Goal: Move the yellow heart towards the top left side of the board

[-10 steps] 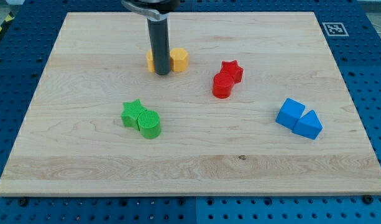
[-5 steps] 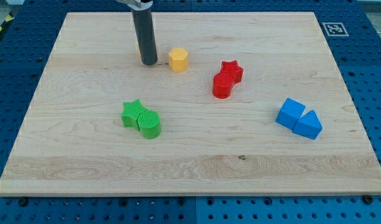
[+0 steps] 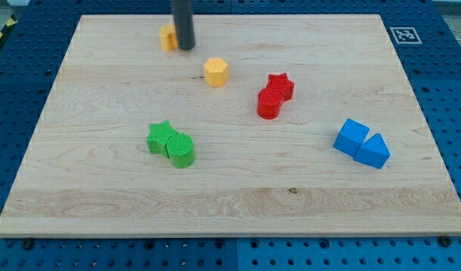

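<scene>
My tip (image 3: 186, 47) is touching the right side of the yellow heart (image 3: 167, 37) (partly hidden by the rod), near the board (image 3: 102, 188) top edge, left of centre. No fingers here, just a rod. Yellow hexagon (image 3: 216, 72) sits apart, lower right.

My tip (image 3: 186, 47) stands upright, rod vertical.

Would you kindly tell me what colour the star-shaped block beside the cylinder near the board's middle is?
Red star, beside the red cylinder, camera view.
</scene>
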Robot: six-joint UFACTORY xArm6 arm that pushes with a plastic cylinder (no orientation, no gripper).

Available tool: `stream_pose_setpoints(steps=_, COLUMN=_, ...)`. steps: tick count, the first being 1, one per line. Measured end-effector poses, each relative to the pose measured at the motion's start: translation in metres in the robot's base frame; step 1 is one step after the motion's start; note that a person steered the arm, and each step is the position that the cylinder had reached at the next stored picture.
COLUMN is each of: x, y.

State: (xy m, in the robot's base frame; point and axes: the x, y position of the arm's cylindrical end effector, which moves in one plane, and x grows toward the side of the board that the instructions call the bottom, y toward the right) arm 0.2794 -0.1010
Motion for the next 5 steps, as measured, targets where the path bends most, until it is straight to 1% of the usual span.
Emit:
stream_pose_setpoints(steps=1, x=-0.01, y=-0.031)
stream_pose_setpoints(steps=2, x=-0.018, y=-0.049)
stream_pose_setpoints(steps=3, x=-0.012, y=-0.009)
stream_pose_setpoints(steps=4, x=-0.041, y=0.007)
stream_pose_setpoints(steps=5, x=-0.042, y=-0.009)
